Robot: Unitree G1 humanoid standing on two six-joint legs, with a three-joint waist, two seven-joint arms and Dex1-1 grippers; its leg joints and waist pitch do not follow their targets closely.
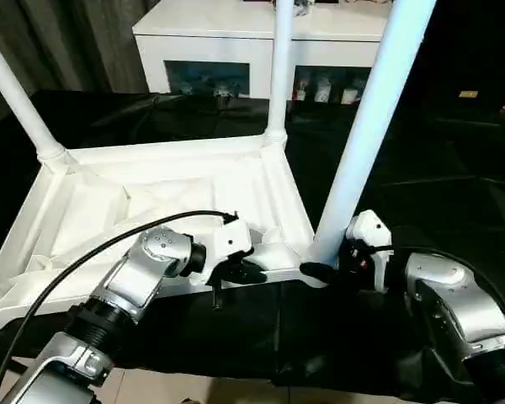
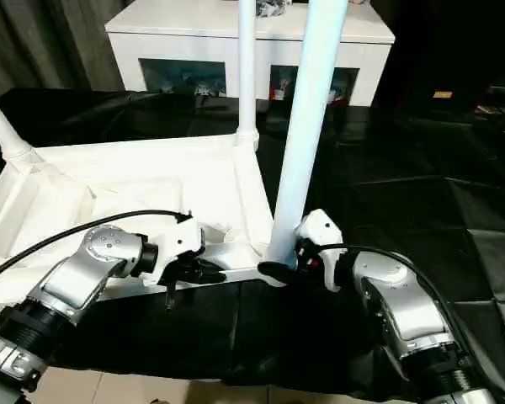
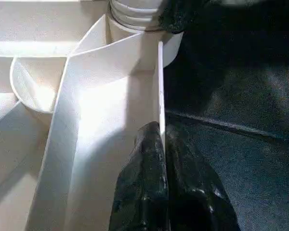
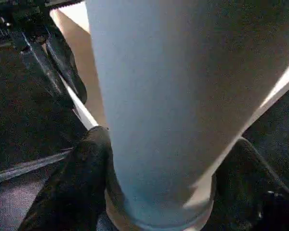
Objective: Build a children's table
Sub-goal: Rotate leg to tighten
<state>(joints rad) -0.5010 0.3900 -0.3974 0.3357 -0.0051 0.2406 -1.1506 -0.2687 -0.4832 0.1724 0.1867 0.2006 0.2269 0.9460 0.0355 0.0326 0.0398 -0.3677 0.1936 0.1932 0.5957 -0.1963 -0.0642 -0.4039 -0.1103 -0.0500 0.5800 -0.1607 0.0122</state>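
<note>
Nearest me: both silver forearms, L at 7 o'clock, R at 5 o'clock. L end effector [image 1: 236, 273] has its fingers [image 3: 149, 192] pinched together on the thin near rim of the children's table [image 1: 151, 210], just beside the near corner socket. R end effector [image 4: 159, 183] has fingers apart, one each side of the base of the near leg [image 1: 366, 135] where it enters that socket; fingers sit close against the leg, can't tell if they're pressing it. Table lies upside down on the black-covered worktop [image 1: 454, 202], ribbed underside up, centre-left of my view. Near leg rises to 1 o'clock, a 2nd leg [image 1: 279, 67] stands at the far corner at 12, a 3rd [image 1: 17, 97] leans off at 10. Beyond, at 12, a white cabinet [image 1: 236, 34] w/ dark glass openings.
</note>
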